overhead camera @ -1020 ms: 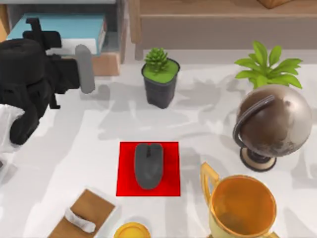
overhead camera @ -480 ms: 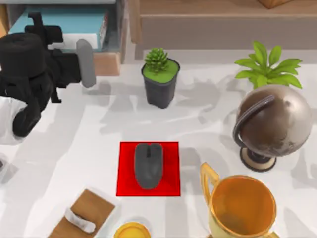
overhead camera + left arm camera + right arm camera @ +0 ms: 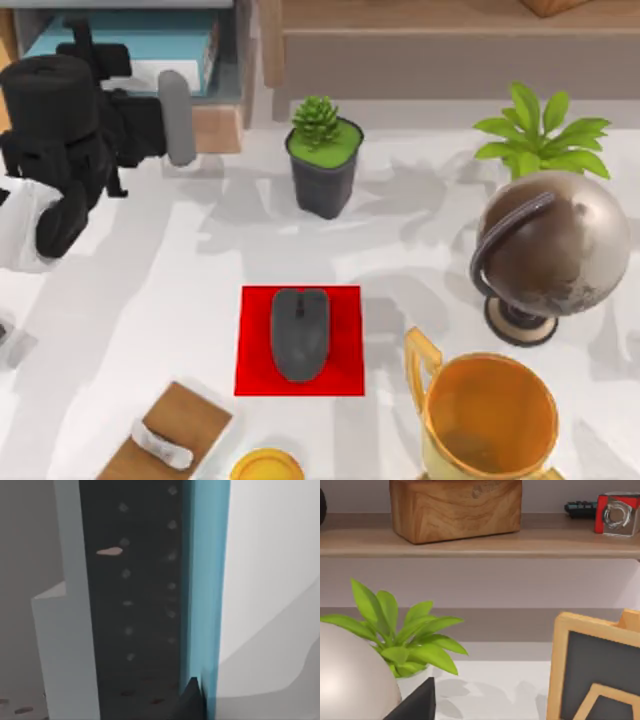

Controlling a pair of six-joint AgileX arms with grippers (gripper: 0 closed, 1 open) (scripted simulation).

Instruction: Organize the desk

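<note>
White desk [image 3: 130, 300] spans whole top view, shelf unit [image 3: 420, 45] along far edge. Far left: left gripper [image 3: 175, 118] at teal book [image 3: 130, 40] in shelf compartment, finger state not discernible. Front left: wooden tray [image 3: 165, 430], yellow disc [image 3: 266, 466]. Centre: succulent pot [image 3: 323, 160]; dark mouse [image 3: 299, 333] lying on red mat [image 3: 252, 345]. Right: leafy plant [image 3: 540, 130], globe [image 3: 555, 245], gold trophy [image 3: 490, 415].

A wooden box [image 3: 455, 507] sits on a shelf [image 3: 480, 544] (leafy plant [image 3: 405, 635] below).
</note>
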